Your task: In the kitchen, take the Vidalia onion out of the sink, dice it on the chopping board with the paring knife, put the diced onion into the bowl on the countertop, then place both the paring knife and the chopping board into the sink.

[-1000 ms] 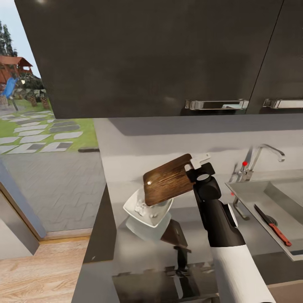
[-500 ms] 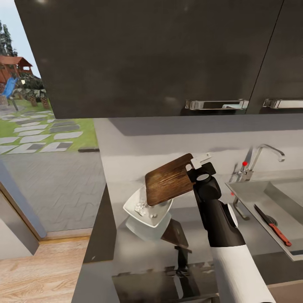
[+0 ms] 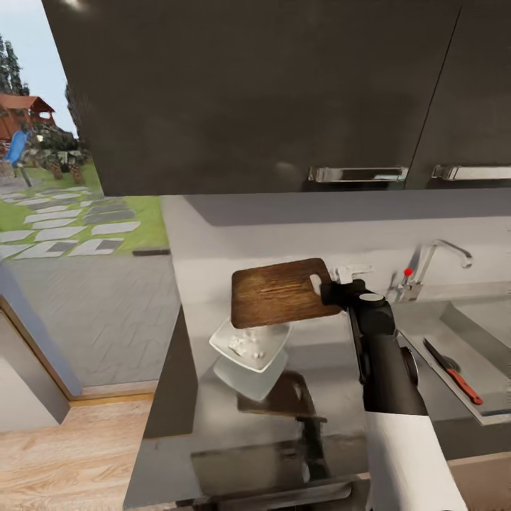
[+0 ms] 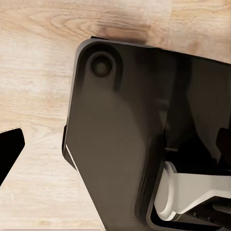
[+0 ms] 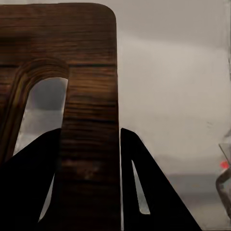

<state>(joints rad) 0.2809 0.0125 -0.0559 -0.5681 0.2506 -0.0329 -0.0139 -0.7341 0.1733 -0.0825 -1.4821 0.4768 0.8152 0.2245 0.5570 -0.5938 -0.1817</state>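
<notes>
- Currently the right hand (image 3: 328,289) is clamped on the slotted end of the chopping board (image 3: 275,292), holding it roughly level in the air above the bowl (image 3: 250,345).
- Diced onion (image 3: 245,346) lies in the bowl, which rests on the countertop (image 3: 213,419); that step looks complete.
- Paring knife (image 3: 451,370) already lies in the sink (image 3: 470,333).
- Remaining, by my judgement: carry the board to the sink.
- Left hand: whether open or closed, I cannot tell.

bright, even rendered daylight; the glossy countertop (image 3: 312,419) mirrors shapes above it, and dark cabinets (image 3: 248,92) sit shadowed, edges slightly soft.
</notes>
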